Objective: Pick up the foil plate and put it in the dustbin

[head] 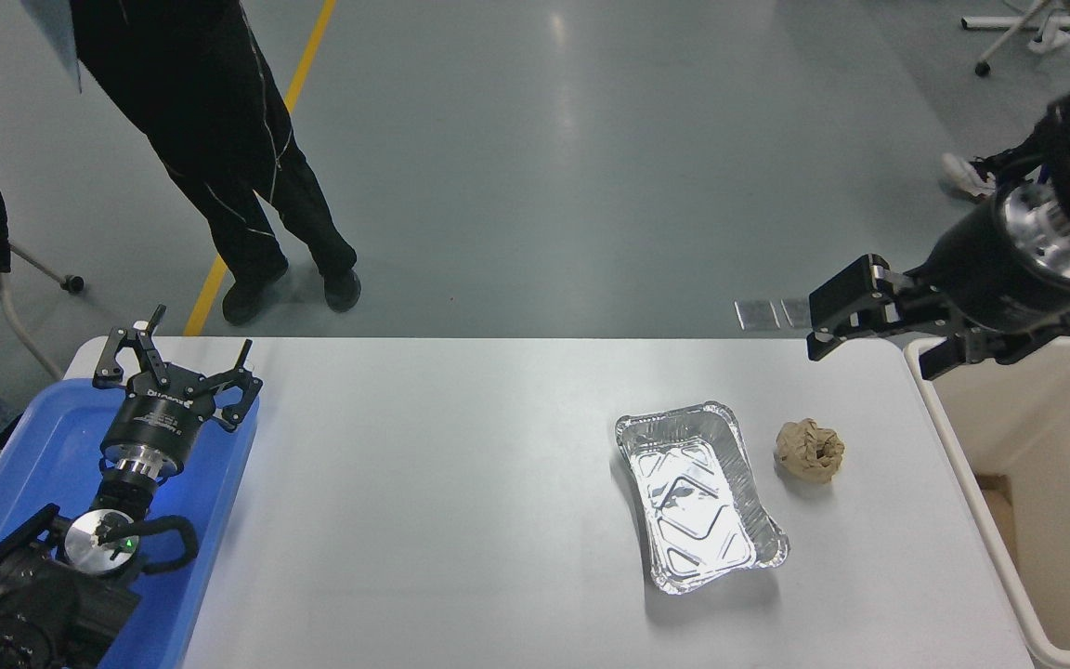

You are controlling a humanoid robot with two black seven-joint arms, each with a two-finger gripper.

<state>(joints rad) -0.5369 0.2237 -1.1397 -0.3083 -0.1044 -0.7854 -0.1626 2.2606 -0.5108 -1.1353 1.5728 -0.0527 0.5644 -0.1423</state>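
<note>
Right pincer [879, 327] agape above table's far-right edge, foil plate [700, 495] well apart

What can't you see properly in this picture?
- Dustbin: cut off by the head view's right and bottom edges.
- Left arm, parked at lower left: hides part of the blue tray.
- Person at top: cut off above the legs.

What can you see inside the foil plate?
The foil plate holds nothing: only its shiny embossed base shows. The crumpled paper ball lies beside it, apart. Nothing covers the inside.
</note>
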